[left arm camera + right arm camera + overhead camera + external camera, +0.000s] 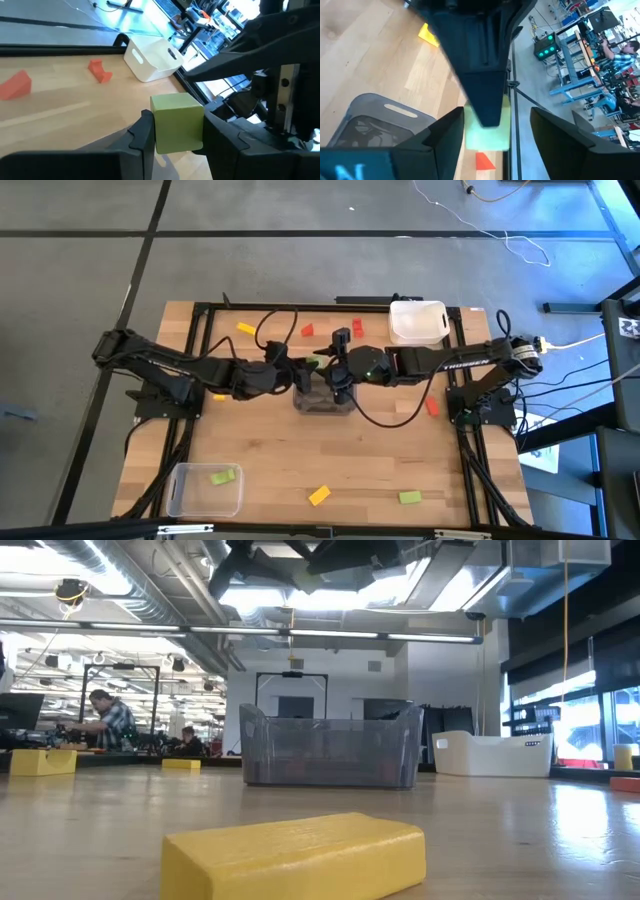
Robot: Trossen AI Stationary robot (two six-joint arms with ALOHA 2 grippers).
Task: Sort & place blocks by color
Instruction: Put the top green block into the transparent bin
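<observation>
A light green block (177, 120) hangs in the air over the grey bin (322, 402), which stands mid-table. My left gripper (175, 131) reaches in from the table's left and is shut on this block (313, 362). My right gripper (495, 135) comes from the table's right and stands open. Its two fingers stand on either side of the same block (487, 132) and of a left finger. Other blocks, yellow (246, 329), red (307, 330) and green (409, 497), lie flat on the table. My left gripper pinches the green block by two opposite side faces (159, 125) between its two fingers. The fingers come nearly level from the table's left. The block is lifted clear, above the grey bin.
A white bin (418, 322) stands at the far right. A clear bin (205, 490) at the near left holds a green block (224, 476). A yellow block (295, 855) lies near the front edge, a red one (432, 407) at the right. Black frame rails run along both sides.
</observation>
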